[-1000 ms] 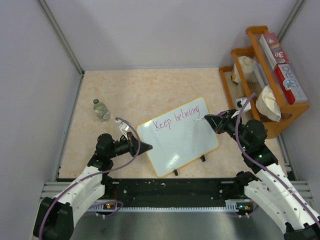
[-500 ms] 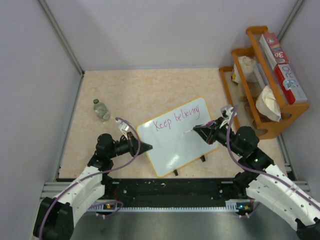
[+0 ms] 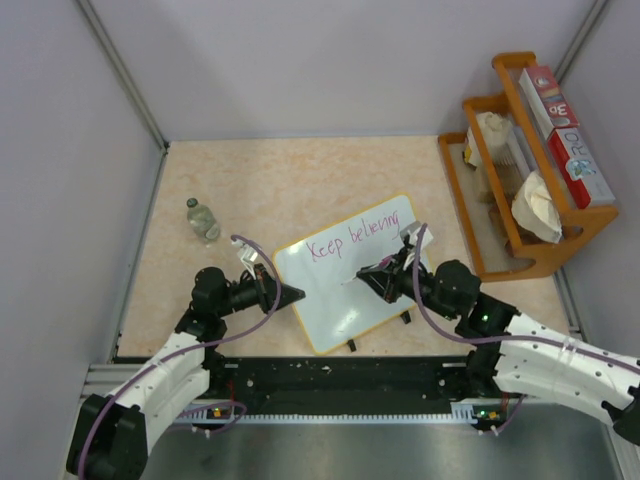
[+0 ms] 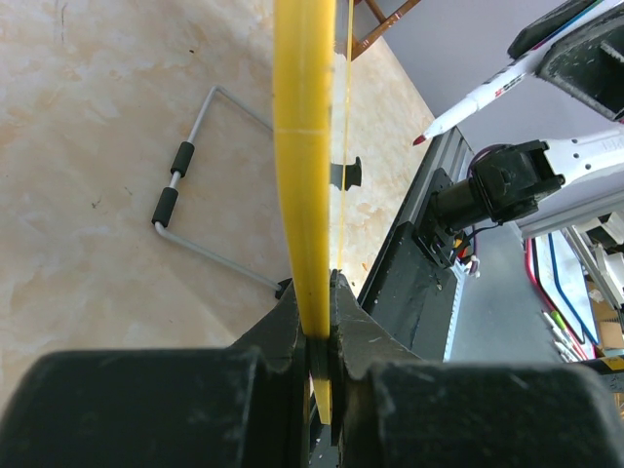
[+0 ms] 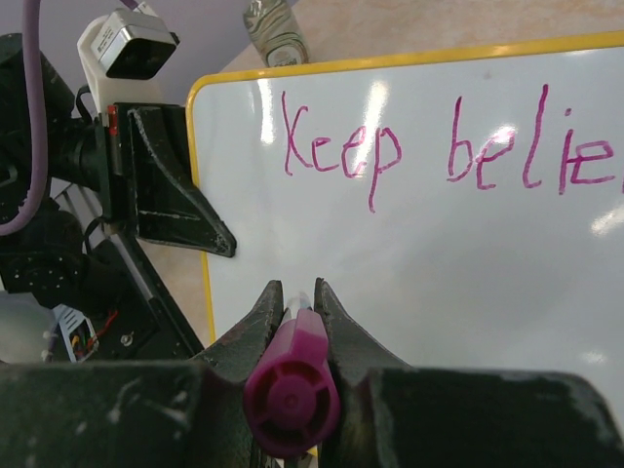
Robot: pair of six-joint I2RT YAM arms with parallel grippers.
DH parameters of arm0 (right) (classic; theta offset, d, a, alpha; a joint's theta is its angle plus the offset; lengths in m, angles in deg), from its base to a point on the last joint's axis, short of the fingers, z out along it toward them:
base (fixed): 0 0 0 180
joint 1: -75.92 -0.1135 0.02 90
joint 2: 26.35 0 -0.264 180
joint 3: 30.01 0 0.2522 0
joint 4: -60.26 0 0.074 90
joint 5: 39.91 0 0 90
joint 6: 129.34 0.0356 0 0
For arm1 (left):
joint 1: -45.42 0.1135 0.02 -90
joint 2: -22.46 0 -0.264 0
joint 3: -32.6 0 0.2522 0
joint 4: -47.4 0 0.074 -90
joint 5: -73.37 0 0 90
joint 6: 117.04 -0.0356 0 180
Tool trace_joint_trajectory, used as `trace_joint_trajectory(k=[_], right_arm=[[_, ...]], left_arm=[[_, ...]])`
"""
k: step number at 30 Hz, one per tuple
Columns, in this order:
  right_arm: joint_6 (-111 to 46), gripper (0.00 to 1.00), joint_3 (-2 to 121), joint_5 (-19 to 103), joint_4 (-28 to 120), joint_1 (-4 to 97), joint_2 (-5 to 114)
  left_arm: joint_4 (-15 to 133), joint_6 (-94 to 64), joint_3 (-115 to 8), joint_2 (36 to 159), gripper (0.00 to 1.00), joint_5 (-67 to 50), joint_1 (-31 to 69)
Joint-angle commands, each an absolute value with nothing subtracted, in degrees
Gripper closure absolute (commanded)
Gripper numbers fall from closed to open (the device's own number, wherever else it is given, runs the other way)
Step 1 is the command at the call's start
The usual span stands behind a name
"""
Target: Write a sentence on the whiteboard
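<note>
Whiteboard (image 3: 350, 300), pinched at nine o'clock by left claw (image 3: 299, 294), wants right claw (image 3: 366, 275), gripping marker (image 5: 291, 390), lowered gently under sentence (image 3: 355, 238).

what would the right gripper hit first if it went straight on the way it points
Probably the whiteboard: the right gripper, shut on the marker, aims at its blank area below the sentence, marker tip first. Depth is unclear.

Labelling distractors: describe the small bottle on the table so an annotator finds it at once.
Find the whiteboard with pink writing, mid-table. Left of it, beyond the left hand clamping its edge, a small bottle stands alone on the beige tabletop. It is the only clear item on that side.
</note>
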State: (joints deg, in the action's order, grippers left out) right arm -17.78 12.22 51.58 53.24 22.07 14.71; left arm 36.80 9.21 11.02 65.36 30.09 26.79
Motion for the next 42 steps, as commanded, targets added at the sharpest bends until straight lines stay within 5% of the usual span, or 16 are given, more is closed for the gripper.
trace_joint_trajectory(k=[1, 42], right_arm=[[-17.9, 1.00, 13.6, 56.8, 59.8, 18.1, 18.4], [-16.1, 1.00, 18.6, 61.3, 64.4, 14.0, 32.3]], left_arm=[[40.2, 0.9, 12.9, 65.9, 1.00, 31.8, 26.2], [40.2, 0.9, 12.9, 65.7, 1.00, 31.8, 26.2]])
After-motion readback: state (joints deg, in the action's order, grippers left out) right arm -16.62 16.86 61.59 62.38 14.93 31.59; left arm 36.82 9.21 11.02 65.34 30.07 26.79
